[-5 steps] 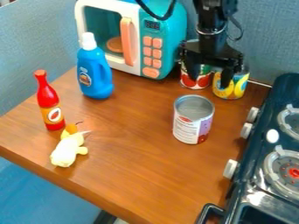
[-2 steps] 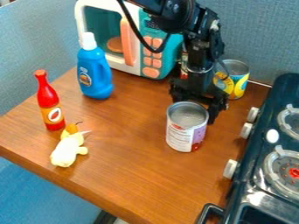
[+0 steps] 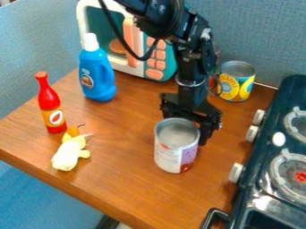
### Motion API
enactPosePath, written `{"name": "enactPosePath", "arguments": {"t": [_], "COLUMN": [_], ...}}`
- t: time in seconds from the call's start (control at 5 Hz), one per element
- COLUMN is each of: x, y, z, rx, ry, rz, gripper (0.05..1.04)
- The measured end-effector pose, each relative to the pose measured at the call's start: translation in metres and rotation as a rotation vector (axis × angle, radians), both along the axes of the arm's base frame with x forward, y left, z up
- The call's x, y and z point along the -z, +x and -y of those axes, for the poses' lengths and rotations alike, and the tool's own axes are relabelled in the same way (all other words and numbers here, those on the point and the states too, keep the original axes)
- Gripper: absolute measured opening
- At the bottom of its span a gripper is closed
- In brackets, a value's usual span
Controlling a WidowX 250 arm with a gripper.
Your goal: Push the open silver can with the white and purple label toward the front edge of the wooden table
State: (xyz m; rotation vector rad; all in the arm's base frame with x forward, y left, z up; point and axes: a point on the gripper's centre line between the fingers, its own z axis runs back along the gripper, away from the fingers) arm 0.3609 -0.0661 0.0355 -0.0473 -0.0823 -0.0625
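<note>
One grey-topped can [image 3: 174, 154] stands upright on the counter [image 3: 119, 183], directly in front of the pincer [image 3: 184, 129], on the camera's side. Long axis vertical, no evident lean; round metal end faces up. White printed panel of its label points toward the camera, lilac panel toward the right of the view.

Pincer hangs low behind the can, its two fingers apart: one by the can's right side, the other at its back left, partly hidden by the can. Contact between fingers and can: cannot tell. Arm [image 3: 190, 71] comes down from the top edge.

Behind the pincer and to the right: a yellow-and-blue can [image 3: 236, 87], upright, also metal end up. Behind and to the left: toy microwave [image 3: 136, 70], orange handle and buttons on its front, partly covered by the arm. Left of the pincer: blue bottle [image 3: 95, 78], upright, white cap up. Farther left: red bottle [image 3: 51, 109], upright, narrow neck up. Left and nearer the camera: pale yellow plush toy [image 3: 69, 154], lying down, orange part toward the back. Right of the pincer: dark toy stove [image 3: 266, 138], light knobs along the side facing the can.
</note>
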Motion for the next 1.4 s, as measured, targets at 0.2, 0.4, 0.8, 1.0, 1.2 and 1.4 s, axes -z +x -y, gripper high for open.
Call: {"name": "enactPosePath", "arguments": {"t": [0.2, 0.4, 0.8, 1.0, 1.2, 1.4], "x": [0.001, -0.007, -0.019, -0.05, -0.061, -0.067], "y": [-0.022, -0.03, -0.025, -0.01, -0.003, -0.003], "z": [-0.001, 0.0, -0.005, -0.021, -0.037, -0.056], "rx": [0.019, 0.012, 0.036, 0.023, 0.032, 0.035], "ry": [-0.01, -0.027, -0.073, -0.075, -0.059, -0.056], "rz": [-0.036, -0.023, 0.011, 0.098, 0.117, 0.098], "gripper": [1.001, 1.001, 1.001, 1.001, 1.001, 1.001]}}
